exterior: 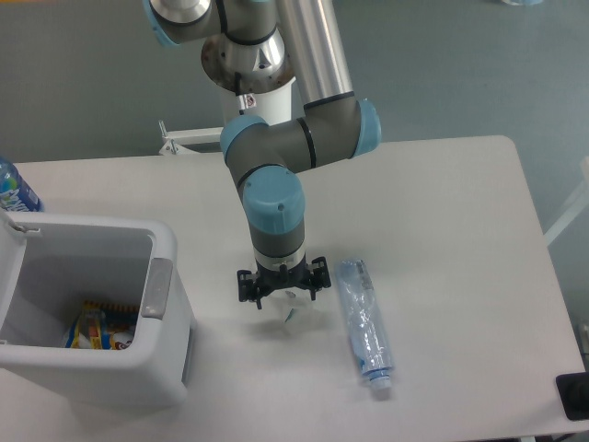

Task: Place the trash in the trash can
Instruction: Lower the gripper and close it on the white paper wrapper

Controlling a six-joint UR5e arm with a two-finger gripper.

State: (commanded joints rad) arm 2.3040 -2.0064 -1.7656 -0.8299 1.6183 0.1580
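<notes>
White and smooth, the surface (442, 203) fills most of the frame, with grey floor behind it along the top. At the far left edge, a bottle with a blue label (13, 189) shows only partly. Below it, in the lower left, stands the trash can (161, 247), a boxy white bin with rounded corners and a grey latch tab (158, 287) on its right rim. Inside it, at the bottom, lies some colourful packaging (97, 327).

Near the middle of the frame the arm (276, 175) comes down from the top, grey with light blue joint caps, and points straight down at the surface. The gripper (282, 284) is black, and its jaws are low over the surface, well to the right of the bin. Directly under them lies the paper carton (293, 308), white, crumpled and flattened, hard to separate from the white surface. The jaws are open over the carton, not closed on it; the view is from above and the carton is mostly hidden.

Just to the right of the jaws, apart from them, lies the plastic bottle (364, 326). It is clear, crushed and long, lying on its side, with its white cap (381, 390) toward the lower edge of the frame.
</notes>
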